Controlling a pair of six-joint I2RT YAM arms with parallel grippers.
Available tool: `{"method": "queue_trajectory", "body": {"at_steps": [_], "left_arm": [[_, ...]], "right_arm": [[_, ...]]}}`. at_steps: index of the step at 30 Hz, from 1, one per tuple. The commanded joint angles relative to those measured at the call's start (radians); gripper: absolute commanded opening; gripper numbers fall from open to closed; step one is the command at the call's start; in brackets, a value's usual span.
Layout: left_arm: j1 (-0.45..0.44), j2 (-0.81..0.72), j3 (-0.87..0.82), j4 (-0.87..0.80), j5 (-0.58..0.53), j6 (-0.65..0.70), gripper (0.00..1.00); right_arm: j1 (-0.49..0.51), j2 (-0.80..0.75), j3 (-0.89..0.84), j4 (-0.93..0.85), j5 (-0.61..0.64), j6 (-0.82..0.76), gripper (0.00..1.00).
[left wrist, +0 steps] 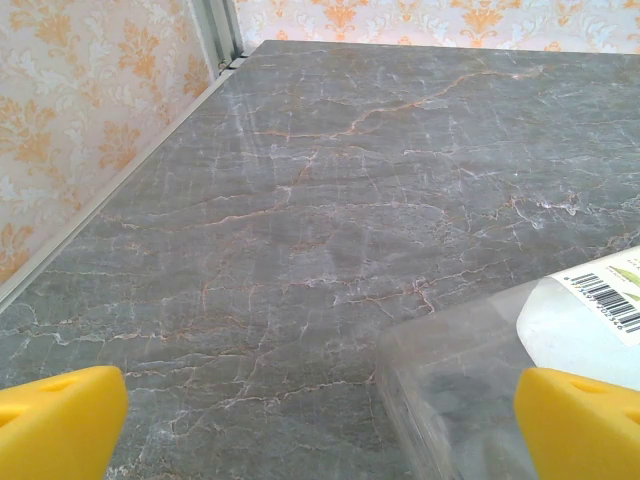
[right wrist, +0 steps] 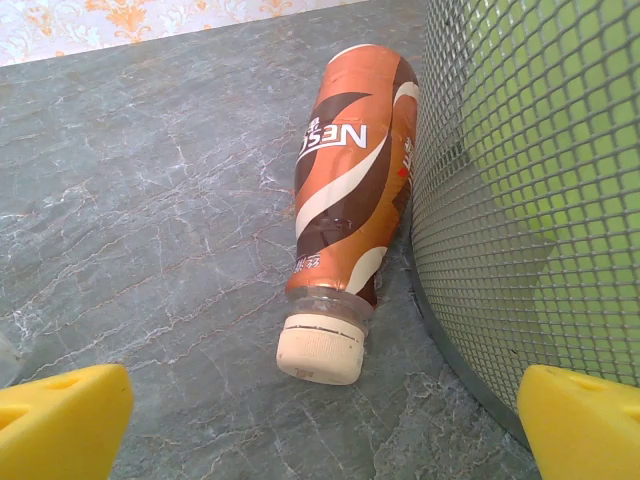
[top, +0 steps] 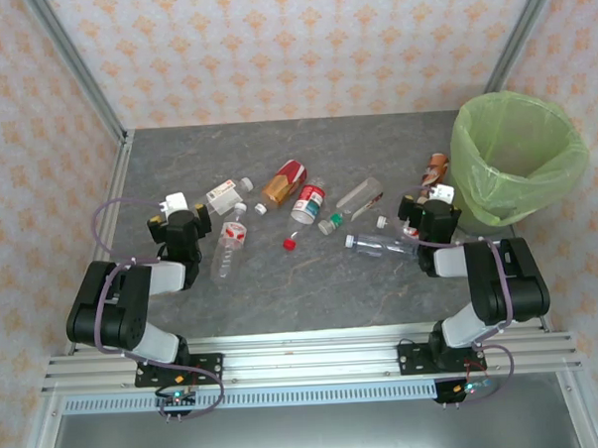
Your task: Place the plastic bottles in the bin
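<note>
The right gripper (right wrist: 320, 430) hangs low over the table (right wrist: 150, 200) with its jaws wide apart and nothing between them. Straight ahead, at the centre of its wrist frame, a brown bottle (right wrist: 350, 190) lies on its side. Its cream cap points toward the camera and its body sits just beside the mesh wall of the bin (right wrist: 520, 200).

The left gripper (left wrist: 320, 430) is likewise spread and empty. A clear bottle (left wrist: 470, 380) with a barcode label sits at the lower right of that frame, near one jaw. It is blurred, so its exact lie cannot be told.

In the top view the other bottles (top: 308, 199) lie scattered across mid-frame between the arms, and the bin stands at upper right.

Assessment: the step in hand appears to be the right arm's approach to the brown bottle. The next move calls for straddling the bottle's body, closing, lifting above the rim and releasing over the bag. The bin wall leaves little room for the jaw on that side.
</note>
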Motion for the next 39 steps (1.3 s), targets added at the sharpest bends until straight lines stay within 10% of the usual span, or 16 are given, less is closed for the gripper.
{"method": "queue_trajectory", "body": {"at_steps": [1, 39], "left_arm": [[-0.011, -0.006, 0.0, 0.027, -0.031, 0.001, 1.0], [-0.013, -0.029, 0.008, -0.006, 0.002, 0.018, 1.0]], "right_arm": [[-0.005, -0.004, 0.017, 0.002, -0.014, -0.01, 0.99], [-0.005, -0.035, 0.003, 0.002, -0.063, -0.028, 0.99]]}}
